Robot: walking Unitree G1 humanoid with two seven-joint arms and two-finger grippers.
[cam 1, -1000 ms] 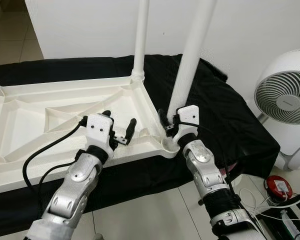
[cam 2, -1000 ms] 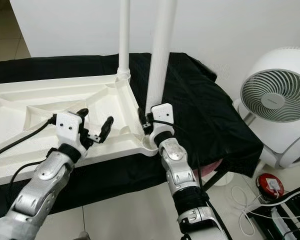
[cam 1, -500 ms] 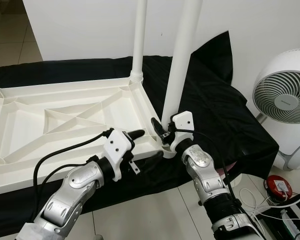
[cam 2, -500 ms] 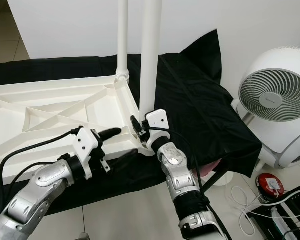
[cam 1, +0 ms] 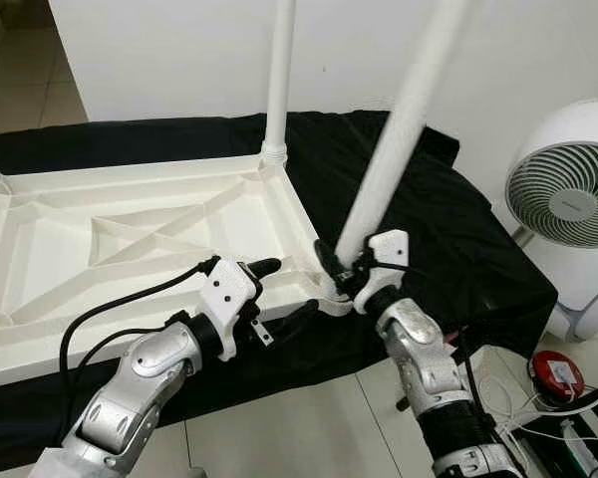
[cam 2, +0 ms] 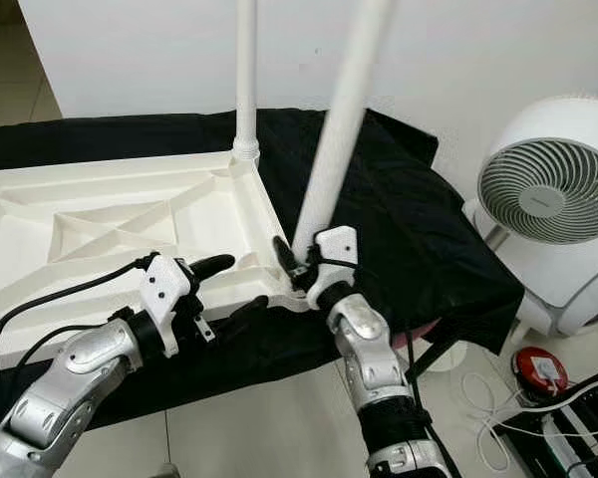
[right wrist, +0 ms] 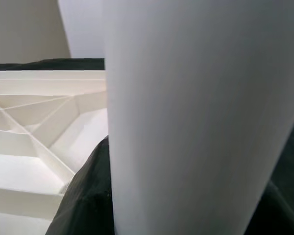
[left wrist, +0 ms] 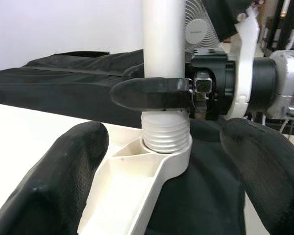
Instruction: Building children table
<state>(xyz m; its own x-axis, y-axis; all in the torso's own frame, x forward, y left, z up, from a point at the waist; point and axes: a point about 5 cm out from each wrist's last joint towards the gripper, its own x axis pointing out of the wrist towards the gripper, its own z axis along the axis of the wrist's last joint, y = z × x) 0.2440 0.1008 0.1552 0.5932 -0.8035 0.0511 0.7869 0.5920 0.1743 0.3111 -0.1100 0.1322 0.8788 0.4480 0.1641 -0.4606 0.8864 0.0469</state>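
The white table top lies upside down on a black cloth. One white leg stands upright in its far right corner. A second leg leans to the right, its threaded end sitting in the near right corner socket. My right gripper is shut on this leg just above the thread. My left gripper is open, its fingers straddling the top's near edge beside that socket without gripping it.
A white fan stands on the floor to the right. Below it lie a red round object and cables. The black cloth hangs over the support's right end. A white wall is close behind, and tiled floor runs in front.
The held leg has tipped from upright to leaning right. My left gripper moved from above the top to its near edge. A raised corner of black cloth has dropped back.
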